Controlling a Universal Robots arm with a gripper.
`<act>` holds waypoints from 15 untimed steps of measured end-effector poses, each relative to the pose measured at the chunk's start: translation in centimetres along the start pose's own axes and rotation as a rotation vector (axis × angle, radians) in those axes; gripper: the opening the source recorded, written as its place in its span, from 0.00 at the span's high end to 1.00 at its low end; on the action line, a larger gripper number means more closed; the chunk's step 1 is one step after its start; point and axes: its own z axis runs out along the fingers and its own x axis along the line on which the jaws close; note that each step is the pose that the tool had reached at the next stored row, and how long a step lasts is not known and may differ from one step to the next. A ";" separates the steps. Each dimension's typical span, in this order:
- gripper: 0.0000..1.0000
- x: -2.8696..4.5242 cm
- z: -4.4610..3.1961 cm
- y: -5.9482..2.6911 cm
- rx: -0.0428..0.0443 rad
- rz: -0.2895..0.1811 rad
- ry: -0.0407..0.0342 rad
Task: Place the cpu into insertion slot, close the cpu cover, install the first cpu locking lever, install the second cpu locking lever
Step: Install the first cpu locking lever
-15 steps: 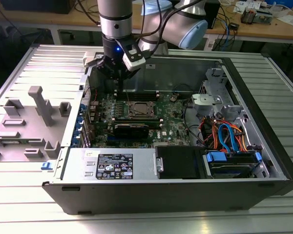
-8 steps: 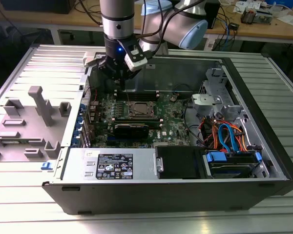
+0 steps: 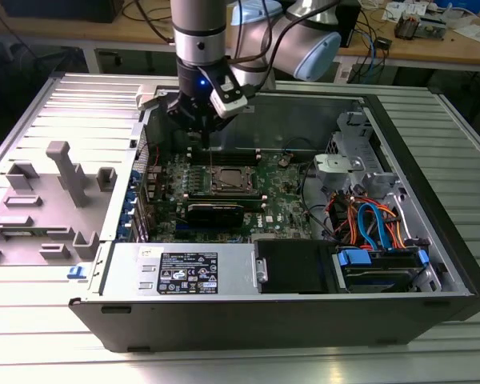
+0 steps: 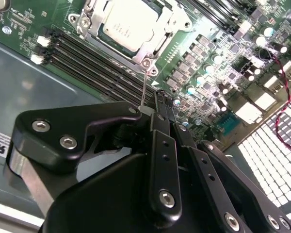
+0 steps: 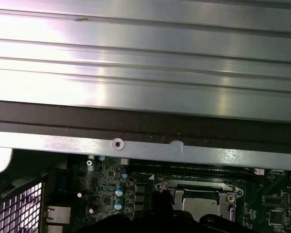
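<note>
The cpu [image 4: 125, 25] lies in the insertion slot [image 3: 228, 181] on the green motherboard, its pale metal top showing through the window of the cpu cover [image 4: 157, 44], which lies flat over it. The cpu [image 5: 200, 199] and cover [image 5: 199, 186] also appear in the first wrist view. A thin wire locking lever [image 4: 144, 87] rises from the socket's corner toward my gripper [image 4: 163, 94]. The gripper's black fingers are pressed together, shut, with the lever's end just beside them; I cannot tell if they touch. In the exterior view the gripper [image 3: 202, 128] hangs above the board, just behind the socket.
The open computer case [image 3: 248, 308] lies on a ribbed metal table. Black memory slots [image 4: 92, 58] run beside the socket. A drive cage with coloured cables [image 3: 368, 220] fills the exterior view's right. Grey fixtures [image 3: 64, 172] stand on a plate at its left.
</note>
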 end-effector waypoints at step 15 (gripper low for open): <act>0.89 -1.40 0.50 0.03 0.0038 0.000 0.0003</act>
